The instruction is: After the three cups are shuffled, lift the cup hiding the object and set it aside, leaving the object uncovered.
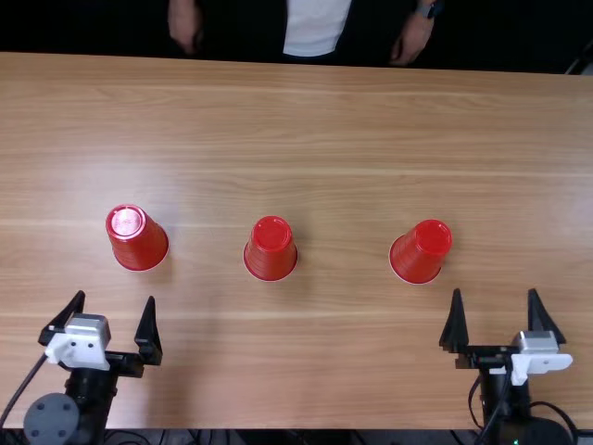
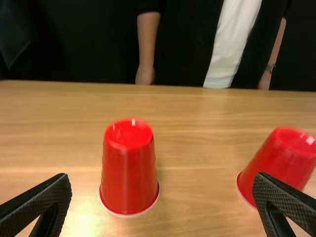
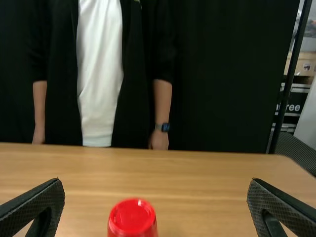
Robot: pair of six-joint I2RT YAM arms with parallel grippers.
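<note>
Cups [image 1: 137,238] [image 1: 270,248] [image 1: 421,251]: three, red, inverted | left claw [image 1: 113,299], right claw [image 1: 494,294]: two, spread

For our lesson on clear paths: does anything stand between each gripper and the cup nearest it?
Nothing visible does. Only bare table lies between the left gripper and the left cup, and between the right gripper and the right cup. The middle cup stands off to the side of both paths.
</note>
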